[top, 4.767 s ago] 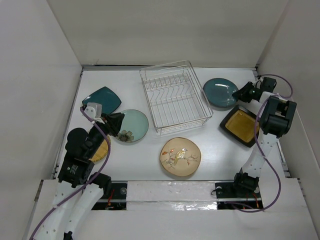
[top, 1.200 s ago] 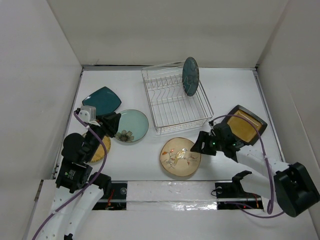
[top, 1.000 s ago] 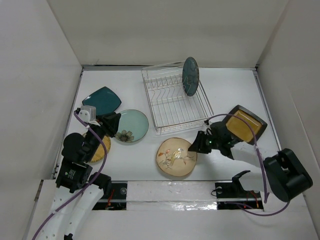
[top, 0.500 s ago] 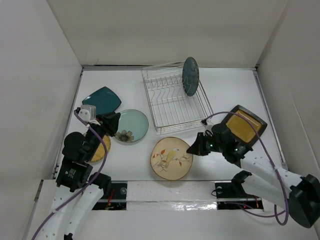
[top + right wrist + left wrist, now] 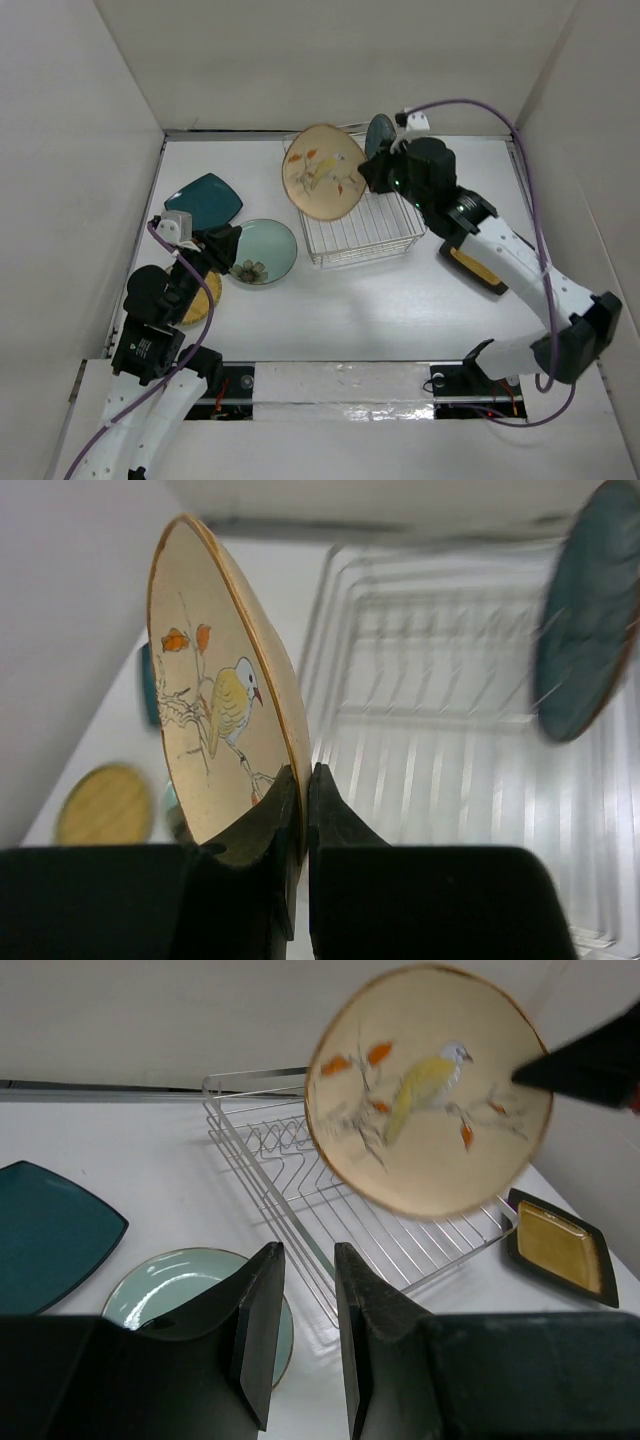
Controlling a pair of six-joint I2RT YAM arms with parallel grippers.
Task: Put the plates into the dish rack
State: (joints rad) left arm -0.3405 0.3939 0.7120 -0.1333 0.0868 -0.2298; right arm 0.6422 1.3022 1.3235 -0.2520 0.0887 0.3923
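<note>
My right gripper [image 5: 368,172] is shut on the rim of the tan bird plate [image 5: 322,172] and holds it on edge above the left part of the dish rack [image 5: 365,250]. In the right wrist view the gripper [image 5: 303,780] pinches the bird plate [image 5: 215,720] over the rack [image 5: 450,740]. The teal round plate [image 5: 380,135] stands upright at the rack's far right. My left gripper [image 5: 222,245] is open and empty over the near edge of the pale green plate [image 5: 265,250]. The teal square plate [image 5: 205,198] lies at the left.
The small orange-yellow plate [image 5: 205,300] lies partly under my left arm. The black-rimmed yellow square plate [image 5: 470,265] lies right of the rack, partly under my right arm. White walls close in the table on the left, back and right.
My right gripper has lifted the bird plate off the front of the table, carried it back over the rack and turned it on edge. The left arm has not moved.
</note>
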